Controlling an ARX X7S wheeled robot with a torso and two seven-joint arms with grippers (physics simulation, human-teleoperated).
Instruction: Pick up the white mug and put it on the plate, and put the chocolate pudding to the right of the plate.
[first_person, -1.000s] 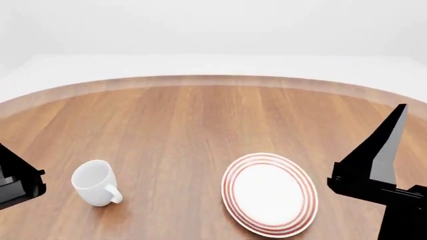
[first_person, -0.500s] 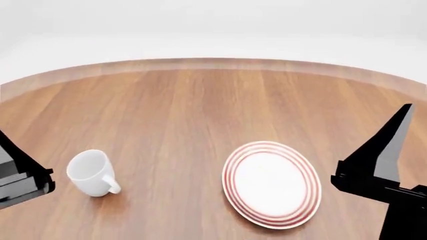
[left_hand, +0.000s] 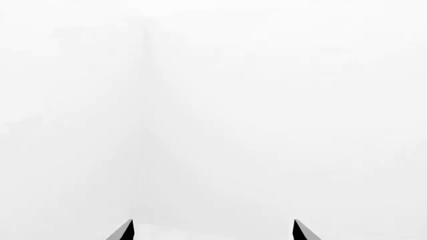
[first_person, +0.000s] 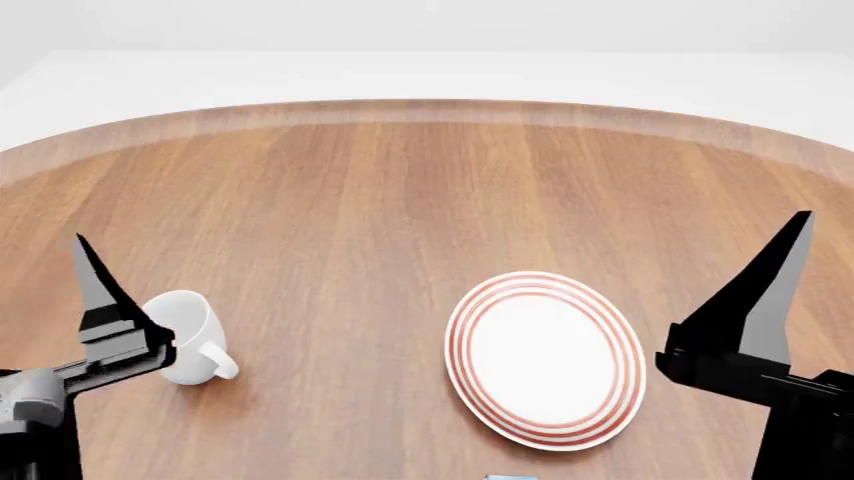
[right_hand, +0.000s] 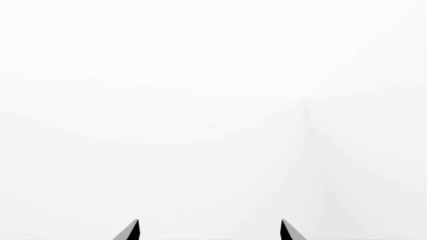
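1. Nearest the robot, at the bottom edge of the head view, a small light-blue sliver (first_person: 509, 477) peeks up just in front of the plate; it may be the top of the chocolate pudding, but too little shows to be sure.
2. The left gripper (first_person: 100, 300) stands just beside the white mug, its dark finger raised and overlapping the mug's near-left side in this view. Its wrist camera shows two fingertips (left_hand: 124, 231) spread well apart with nothing between them, pointing at blank white, so the claw is wide and empty.
3. The right gripper (first_person: 774, 300) hovers near the plate's right side. Its wrist camera likewise shows two separated tips, spread and holding nothing.
4. The white mug (first_person: 187, 335) sits on the wooden table (first_person: 400, 200), left of the plate, mouth tilted towards the far left, loop handle on its near-right side.
5. The plate (first_person: 545, 358) lies flat, bare, well apart from the mug.
6. Handling judgement: the mug looks rigid, glazed and slippery, fairly light yet breakable. Pinching across the rim wall seems safer than the handle; set it down gently on the plate.
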